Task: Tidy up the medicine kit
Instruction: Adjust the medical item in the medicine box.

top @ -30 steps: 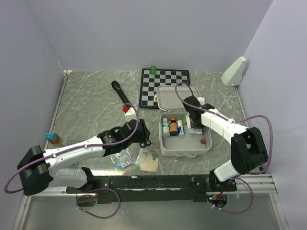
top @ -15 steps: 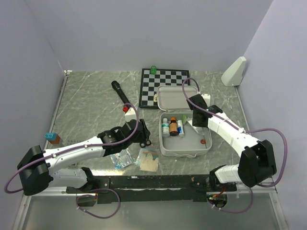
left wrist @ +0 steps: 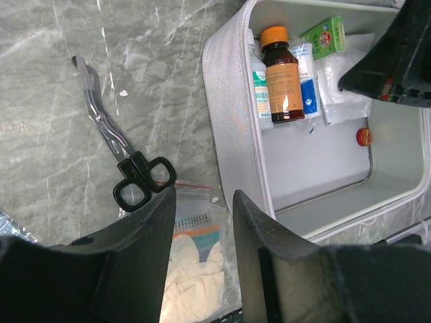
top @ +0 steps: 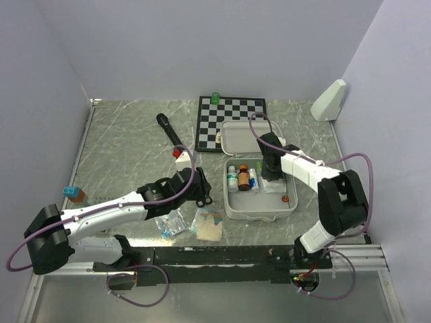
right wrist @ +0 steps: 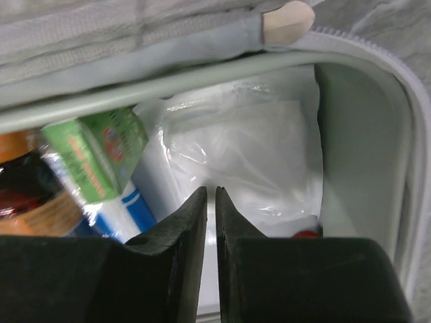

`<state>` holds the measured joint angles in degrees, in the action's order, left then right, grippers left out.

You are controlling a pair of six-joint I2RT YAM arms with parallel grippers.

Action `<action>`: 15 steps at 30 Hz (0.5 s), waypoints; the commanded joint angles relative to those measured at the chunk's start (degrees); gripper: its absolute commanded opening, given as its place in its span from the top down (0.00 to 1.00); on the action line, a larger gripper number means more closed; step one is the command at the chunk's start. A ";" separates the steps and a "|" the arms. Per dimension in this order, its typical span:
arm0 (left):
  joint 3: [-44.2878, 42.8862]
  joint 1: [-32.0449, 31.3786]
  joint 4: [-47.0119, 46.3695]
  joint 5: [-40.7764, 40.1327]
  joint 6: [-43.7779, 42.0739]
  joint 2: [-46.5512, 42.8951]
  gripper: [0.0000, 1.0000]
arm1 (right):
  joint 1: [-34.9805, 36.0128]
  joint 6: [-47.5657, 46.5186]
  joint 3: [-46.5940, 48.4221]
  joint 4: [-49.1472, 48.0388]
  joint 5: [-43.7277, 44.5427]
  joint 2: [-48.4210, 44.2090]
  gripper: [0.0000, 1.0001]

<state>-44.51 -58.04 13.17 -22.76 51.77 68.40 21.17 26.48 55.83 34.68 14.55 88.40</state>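
Right of centre on the marbled grey tabletop (top: 128, 148), the pale grey-white rounded fabric medicine kit (top: 259, 215) lies open, holding one amber bottle (left wrist: 283, 84), one green carton (left wrist: 324, 37) and one crinkly clear bag (right wrist: 249, 148). Left gripper (left wrist: 204, 202) gapes empty; right gripper (right wrist: 210, 195) is pinched almost shut, empty.

At the left of the frame lie metal scissors with black handles (left wrist: 128, 161). At the right, the open pale grey case (left wrist: 232, 114) holds a brown bottle with orange cap (left wrist: 281, 81). At the bottom, the black fingers of the left gripper (left wrist: 204, 208) stand apart.
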 commanded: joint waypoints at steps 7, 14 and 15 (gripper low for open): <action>-1.46 0.21 -0.86 0.09 -0.53 0.15 0.56 | -4.12 2.17 0.59 -3.82 -1.54 -1.56 0.83; -0.58 0.21 -1.39 0.09 0.26 -0.37 0.56 | -1.75 1.73 -0.29 -4.27 -4.44 -8.41 0.61; -0.49 0.21 -1.48 0.09 0.35 -0.46 0.56 | -1.40 1.56 -0.11 -4.27 -4.61 -9.03 0.58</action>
<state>-44.51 -58.04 13.17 -22.79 51.79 68.47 18.13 28.08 55.72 32.32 11.27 83.99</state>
